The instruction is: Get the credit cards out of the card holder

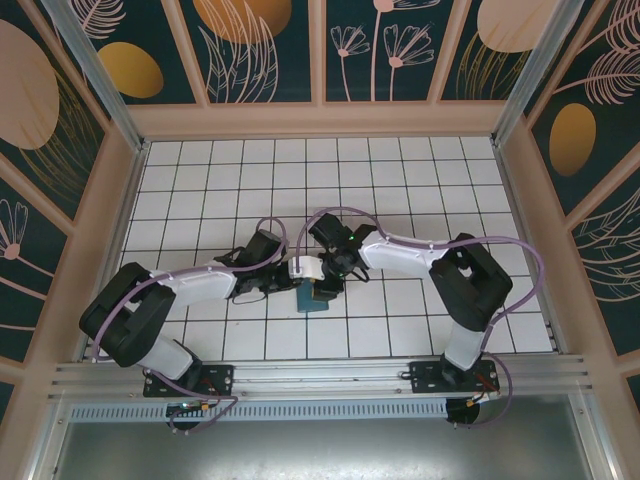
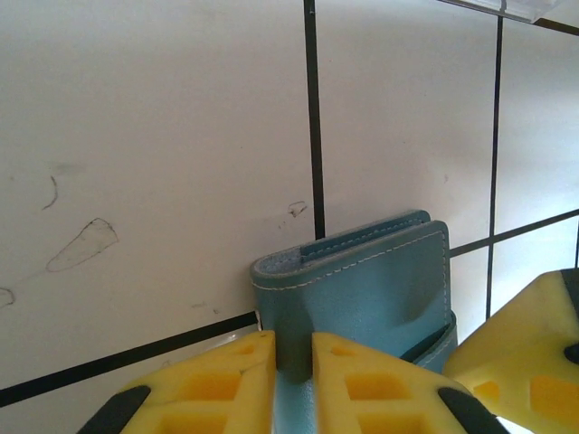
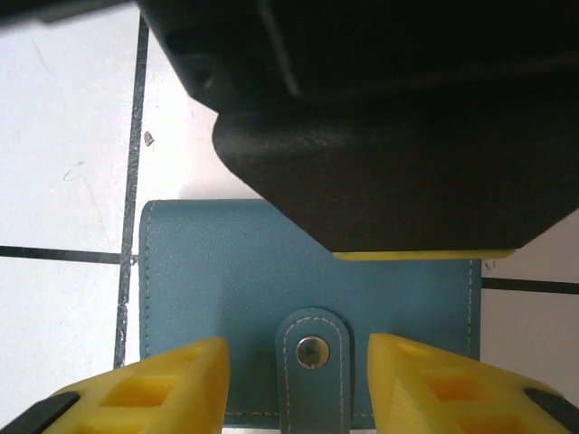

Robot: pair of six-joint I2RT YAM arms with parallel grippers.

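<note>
The teal-blue card holder (image 1: 313, 298) lies folded shut on the white tiles between both arms, with its snap strap (image 3: 312, 354) fastened. My left gripper (image 2: 294, 351) is shut on the holder (image 2: 375, 285), its yellow pads pinching one edge near the folded spine. My right gripper (image 3: 298, 351) hovers open over the holder (image 3: 217, 271), one yellow fingertip on each side of the snap strap and apart from it. The left gripper's dark body (image 3: 389, 127) covers the holder's far part in the right wrist view. The credit cards are hidden.
The white tiled floor (image 1: 400, 190) stretches away behind the arms to pale wooden walls (image 1: 320, 120) on three sides. A metal rail (image 1: 320, 375) runs along the near edge. The right gripper's yellow finger (image 2: 525, 357) sits close beside the holder.
</note>
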